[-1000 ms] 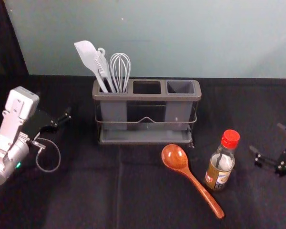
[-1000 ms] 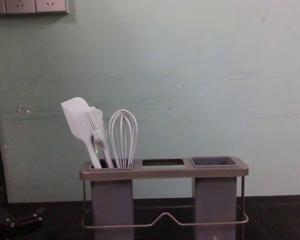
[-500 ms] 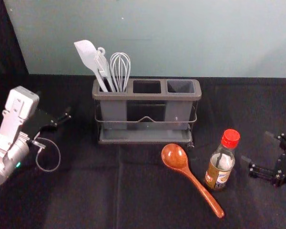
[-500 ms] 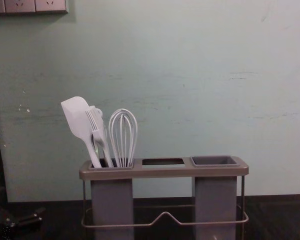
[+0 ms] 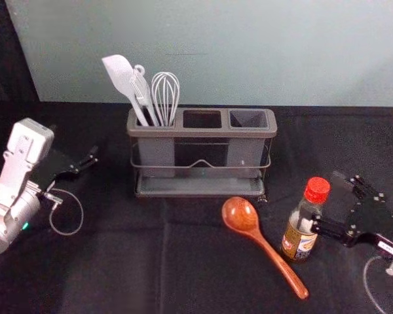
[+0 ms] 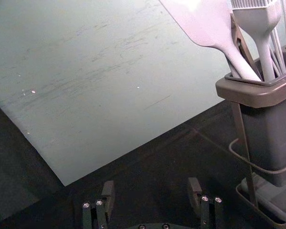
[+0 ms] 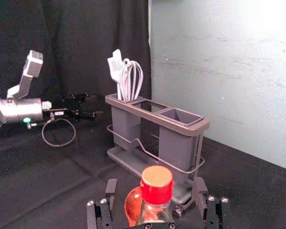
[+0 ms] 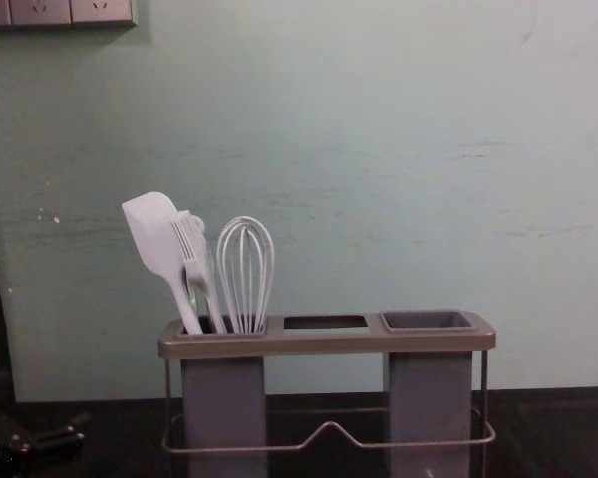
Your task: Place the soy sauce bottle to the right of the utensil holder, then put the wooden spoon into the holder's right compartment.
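We locate the soy sauce bottle (image 5: 299, 237) standing on the table (image 5: 118, 268), long axis vertical, red cap (image 5: 317, 190) up, near the right front of the utensil holder (image 5: 202, 133). The right hand (image 5: 323, 199) is at the bottle, set wide, its fingers to either side; we cannot tell whether either touches. The wooden spoon (image 5: 264, 244) lies diagonally, just left of the bottle: bowl toward the holder, handle end toward us and to the right. The holder's long axis runs left to right; its left compartment bears the spatula (image 5: 121, 77) and whisk (image 5: 165, 97). The left hand (image 5: 85, 159) is parked left of the holder, set wide.
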Controlling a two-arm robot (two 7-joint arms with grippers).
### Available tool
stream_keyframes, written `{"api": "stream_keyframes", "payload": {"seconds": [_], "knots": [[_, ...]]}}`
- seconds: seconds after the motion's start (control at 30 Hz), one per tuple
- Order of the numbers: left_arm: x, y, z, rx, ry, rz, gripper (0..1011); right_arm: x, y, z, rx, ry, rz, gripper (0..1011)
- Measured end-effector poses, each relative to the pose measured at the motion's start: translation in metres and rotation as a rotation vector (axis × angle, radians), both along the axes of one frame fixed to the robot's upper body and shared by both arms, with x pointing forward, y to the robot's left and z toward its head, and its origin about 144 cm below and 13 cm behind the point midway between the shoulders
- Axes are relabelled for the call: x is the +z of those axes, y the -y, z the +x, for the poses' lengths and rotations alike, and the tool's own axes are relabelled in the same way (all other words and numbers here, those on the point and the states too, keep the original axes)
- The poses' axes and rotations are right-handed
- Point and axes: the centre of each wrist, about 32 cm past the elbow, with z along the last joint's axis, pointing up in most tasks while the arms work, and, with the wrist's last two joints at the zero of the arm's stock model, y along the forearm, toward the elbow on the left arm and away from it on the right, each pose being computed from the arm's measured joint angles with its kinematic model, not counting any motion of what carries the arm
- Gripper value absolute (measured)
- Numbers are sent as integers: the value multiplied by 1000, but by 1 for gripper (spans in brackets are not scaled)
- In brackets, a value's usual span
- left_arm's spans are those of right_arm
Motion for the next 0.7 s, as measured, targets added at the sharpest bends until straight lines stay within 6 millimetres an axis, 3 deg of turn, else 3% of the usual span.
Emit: {"api": "stream_keyframes", "payload": {"seconds": [0.7], "knots": [[0, 0, 0, 0, 0, 0, 1005, -16, -14, 9, -12, -1, 56, 1002]]}}
